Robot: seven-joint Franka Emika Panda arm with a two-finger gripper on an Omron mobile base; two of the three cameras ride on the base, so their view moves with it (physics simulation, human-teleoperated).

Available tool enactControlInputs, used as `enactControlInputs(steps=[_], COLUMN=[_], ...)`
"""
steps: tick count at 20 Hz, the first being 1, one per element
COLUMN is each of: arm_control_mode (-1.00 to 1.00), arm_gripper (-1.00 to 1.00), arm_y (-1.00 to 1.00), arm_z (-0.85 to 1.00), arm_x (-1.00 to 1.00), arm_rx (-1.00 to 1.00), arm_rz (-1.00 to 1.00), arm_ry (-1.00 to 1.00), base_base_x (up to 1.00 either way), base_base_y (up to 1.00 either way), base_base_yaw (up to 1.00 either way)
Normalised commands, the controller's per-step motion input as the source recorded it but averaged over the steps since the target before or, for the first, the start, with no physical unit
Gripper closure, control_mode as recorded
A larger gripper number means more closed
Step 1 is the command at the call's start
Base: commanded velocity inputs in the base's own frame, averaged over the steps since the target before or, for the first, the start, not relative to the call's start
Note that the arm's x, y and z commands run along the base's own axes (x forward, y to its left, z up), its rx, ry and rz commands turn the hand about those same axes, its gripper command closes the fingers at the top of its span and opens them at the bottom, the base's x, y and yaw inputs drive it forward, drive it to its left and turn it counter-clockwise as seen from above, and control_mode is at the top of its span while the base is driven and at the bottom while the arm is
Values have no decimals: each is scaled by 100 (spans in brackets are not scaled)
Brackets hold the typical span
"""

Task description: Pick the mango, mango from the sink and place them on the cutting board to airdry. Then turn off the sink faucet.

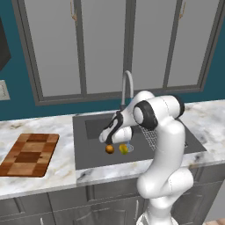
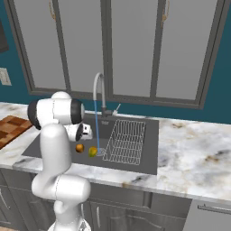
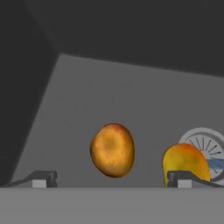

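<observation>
Orange-brown mango [image 1: 109, 149] and yellow-green mango [image 1: 124, 149] lie near each other on the sink [image 1: 88, 154] floor under our gripper [image 1: 109, 139]; from the left, the arm partly hides the rack. From the right, water runs beside them. From the hand, fingers spread wide, nothing held; we judge them smooth, wet, slippery, so grasp the orange-brown one across its narrow middle.

No readable text, label, brand or number appears on anything.
</observation>
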Motion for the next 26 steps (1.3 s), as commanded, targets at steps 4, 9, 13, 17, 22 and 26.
enactControlInputs(steps=[4,9,13,17,22,26], arm_control_mode=[-100,-100,-100,-100,-100,-100], arm_gripper=[-100,-100,-100,-100,-100,-100], arm_y=[0,0,1,5,6,8], arm_z=[-22,-23,-23,-24,-20,-19], arm_x=[2,7,10,13,11,12], arm_rx=[0,0,0,0,0,0], arm_rz=[0,0,0,0,0,0], arm_ry=[0,0,0,0,0,1], base_base_x=[0,0,0,0,0,0], base_base_y=[0,0,0,0,0,0], base_base_yaw=[0,0,0,0,0,0])
